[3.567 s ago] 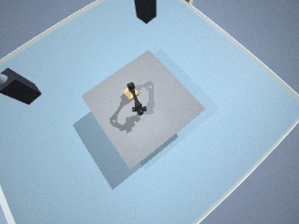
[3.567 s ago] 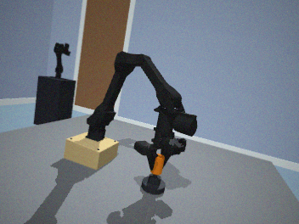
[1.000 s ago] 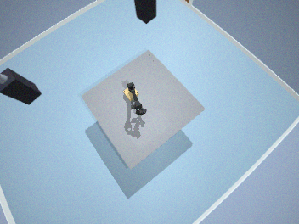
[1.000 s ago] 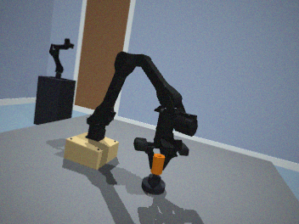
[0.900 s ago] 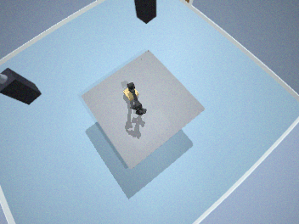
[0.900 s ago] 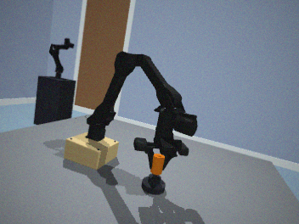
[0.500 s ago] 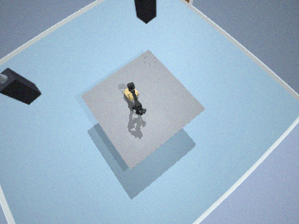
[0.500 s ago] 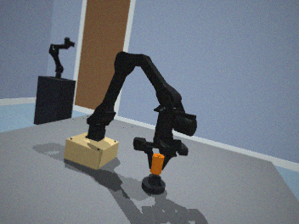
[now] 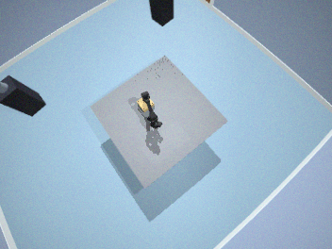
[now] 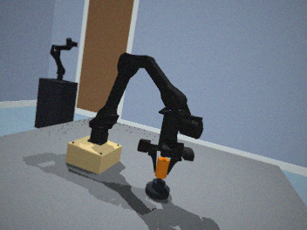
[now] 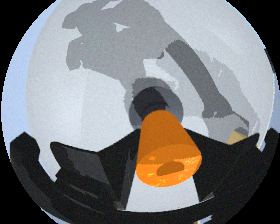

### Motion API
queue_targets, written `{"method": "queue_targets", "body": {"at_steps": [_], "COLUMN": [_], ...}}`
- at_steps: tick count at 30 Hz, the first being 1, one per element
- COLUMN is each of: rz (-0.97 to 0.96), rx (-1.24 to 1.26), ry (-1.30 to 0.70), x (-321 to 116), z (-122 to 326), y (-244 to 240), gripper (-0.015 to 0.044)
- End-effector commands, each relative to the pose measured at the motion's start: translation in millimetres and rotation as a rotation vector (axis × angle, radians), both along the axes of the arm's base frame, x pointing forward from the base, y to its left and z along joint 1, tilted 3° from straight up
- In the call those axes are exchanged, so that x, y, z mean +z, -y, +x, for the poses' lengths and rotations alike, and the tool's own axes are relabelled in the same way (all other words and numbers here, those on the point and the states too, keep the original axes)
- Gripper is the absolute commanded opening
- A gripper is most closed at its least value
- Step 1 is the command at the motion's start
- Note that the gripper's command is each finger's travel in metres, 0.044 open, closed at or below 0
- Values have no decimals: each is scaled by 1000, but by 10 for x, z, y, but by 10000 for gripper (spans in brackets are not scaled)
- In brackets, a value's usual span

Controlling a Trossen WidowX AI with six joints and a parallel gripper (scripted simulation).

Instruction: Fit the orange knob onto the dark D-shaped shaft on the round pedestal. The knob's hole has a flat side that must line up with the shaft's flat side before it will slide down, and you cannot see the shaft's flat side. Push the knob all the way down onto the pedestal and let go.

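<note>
The orange knob is held upright, or nearly so, between the fingers of my gripper, which is shut on it. The dark round pedestal stands on the table directly below. Its dark shaft shows just under the knob's lower end in the exterior view. The knob's lower end is at the top of the shaft, well above the pedestal's disc. I cannot tell whether they touch. The shaft's flat side is hidden. In the top view knob and pedestal are too small to make out.
The arm stands on a pale yellow base block on the grey table, left of the pedestal in the exterior view. Dark stands are off the table. Shadows of the arm fall across the table.
</note>
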State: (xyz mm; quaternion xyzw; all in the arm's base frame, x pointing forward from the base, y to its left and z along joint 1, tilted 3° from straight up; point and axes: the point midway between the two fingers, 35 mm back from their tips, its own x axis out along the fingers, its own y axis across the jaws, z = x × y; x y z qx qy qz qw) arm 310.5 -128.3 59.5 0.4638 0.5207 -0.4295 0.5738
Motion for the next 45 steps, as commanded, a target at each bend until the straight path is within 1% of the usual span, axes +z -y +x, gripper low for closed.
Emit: {"method": "queue_targets", "body": {"at_steps": [1,11,22,24,30,45], "rz": [-1,-1,-1,1,18,18], "rx": [-13,-13,-13,-38,-221,-221], "ry": [4,4,4,4,6,6], "x": [-11,-46,8,10,25,-33], "z": [14,-7,-10,-9,13,-6], "y": [3,-1,5,5,9,-1], "gripper": [0,0,0,0,0,0]}}
